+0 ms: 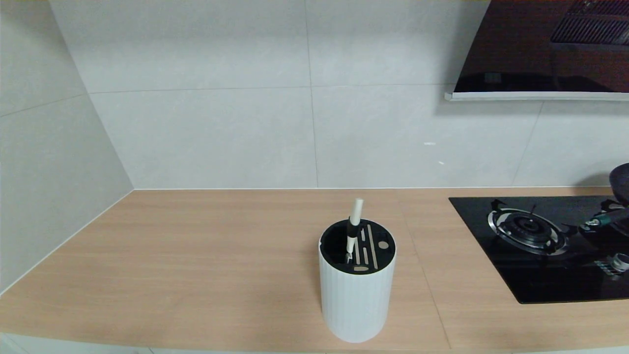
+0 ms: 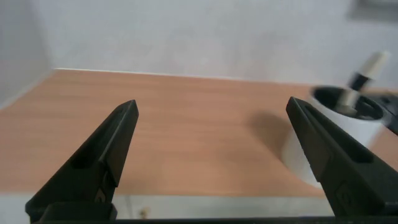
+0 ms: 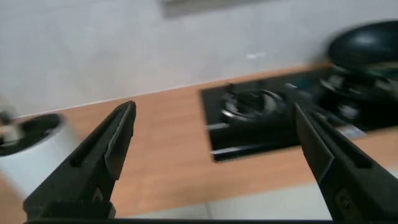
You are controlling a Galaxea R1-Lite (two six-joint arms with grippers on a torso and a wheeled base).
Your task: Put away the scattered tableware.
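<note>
Head view shows the task's item, a white-handled utensil (image 1: 354, 221), standing in the open well of a white ribbed utensil holder (image 1: 357, 295). It leans slightly, with its handle above the black slotted top. The holder stands on the wooden countertop (image 1: 196, 255) near the front edge, and the gas hob (image 1: 540, 255) is well apart on the robot's right. A dark pan (image 1: 620, 179) sits at the hob's far edge, below the range hood (image 1: 540, 49). In the left wrist view I read the left gripper (image 2: 211, 106) as spread wide and holding nothing, with the holder off to one side of it. In the right wrist view the right gripper (image 3: 212, 107) is likewise spread and empty, looking toward the hob. I judge the step in hand to be a check that the utensil is stowed, with the task close to finished. To do this step well, I would:

1. Keep both arms back from the holder, which is tall, stands near the edge and could tip if nudged.
2. Confirm that the utensil's working end sits fully in the well and is not caught on a slot.
3. Route any arm movement away from the pan handle.

I can read no brand, label or other writing on the holder, the hob or the hood.
</note>
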